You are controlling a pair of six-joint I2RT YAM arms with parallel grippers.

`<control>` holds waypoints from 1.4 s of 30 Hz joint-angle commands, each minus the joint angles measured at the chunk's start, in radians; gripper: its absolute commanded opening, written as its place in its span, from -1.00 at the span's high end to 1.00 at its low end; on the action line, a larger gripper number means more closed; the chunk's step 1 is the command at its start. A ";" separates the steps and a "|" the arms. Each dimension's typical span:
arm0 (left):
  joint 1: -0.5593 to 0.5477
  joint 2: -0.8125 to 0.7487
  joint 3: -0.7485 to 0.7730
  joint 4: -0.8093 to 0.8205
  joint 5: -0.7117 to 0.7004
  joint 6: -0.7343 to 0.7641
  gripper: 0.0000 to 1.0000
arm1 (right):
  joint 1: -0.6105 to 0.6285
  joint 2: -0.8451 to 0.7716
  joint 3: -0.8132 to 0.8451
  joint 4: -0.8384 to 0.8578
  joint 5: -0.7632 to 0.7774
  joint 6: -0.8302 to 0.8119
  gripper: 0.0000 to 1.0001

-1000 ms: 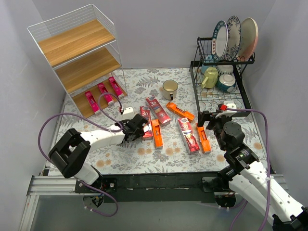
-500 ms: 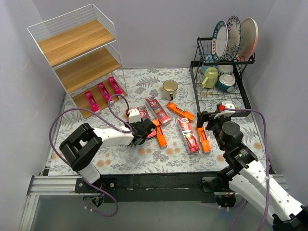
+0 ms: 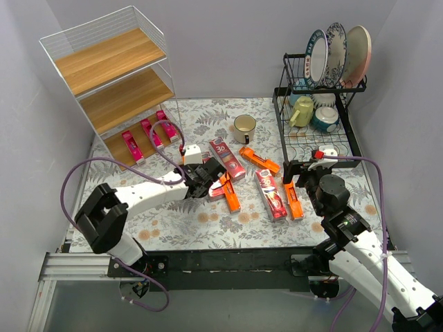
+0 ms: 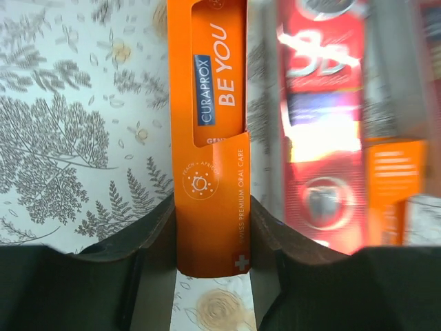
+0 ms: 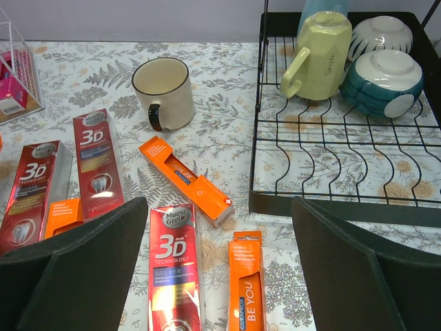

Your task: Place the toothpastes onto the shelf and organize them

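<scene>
Watching the overhead camera, I am seeing the left claw (image 3: 213,181) pinching one end of an orange carton (image 3: 230,194) at centre frame, angled among the loose cartons on the table (image 3: 180,228). The shelf (image 3: 111,69) is standing at upper left, with three pink cartons (image 3: 146,135) lying on its bottom board. The right claw (image 3: 299,170) is hovering right of centre.

On the left wrist camera, the fingers (image 4: 96,283) are pressing both long sides of the orange carton (image 4: 210,138), with a red 3D carton (image 4: 324,138) just beside it on the right.

On the right wrist camera, the right claw (image 5: 219,207) is spread wide, framing a second 3D carton (image 5: 172,265) at bottom centre and a mug (image 5: 164,93) above it.
</scene>
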 commanded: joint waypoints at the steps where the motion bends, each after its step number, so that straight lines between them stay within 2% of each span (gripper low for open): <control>1: -0.003 -0.093 0.184 -0.205 -0.071 0.044 0.46 | 0.001 -0.006 0.001 0.056 -0.003 -0.013 -0.86; 5: 0.006 -0.090 0.375 -0.331 -0.094 0.099 0.46 | 0.001 -0.010 0.002 0.053 -0.003 -0.013 -0.86; 9: 0.075 -0.068 0.530 -0.460 -0.096 0.148 0.49 | 0.001 -0.014 0.005 0.050 -0.002 -0.015 -0.86; 17: 0.250 -0.082 0.735 -0.513 -0.093 0.288 0.50 | 0.001 -0.016 0.005 0.047 0.001 -0.015 -0.86; 26: 0.475 -0.125 0.726 -0.382 0.007 0.419 0.47 | -0.001 -0.011 0.010 0.045 -0.005 -0.015 -0.86; 30: 0.611 -0.142 0.701 -0.245 0.071 0.513 0.46 | 0.001 -0.008 0.009 0.045 -0.005 -0.016 -0.86; 36: 0.685 -0.154 0.660 -0.070 0.078 0.659 0.36 | -0.001 0.009 0.009 0.045 -0.026 -0.021 -0.85; 42: 0.744 -0.140 0.621 0.023 0.055 0.752 0.32 | -0.001 0.032 -0.001 0.062 -0.058 -0.036 -0.82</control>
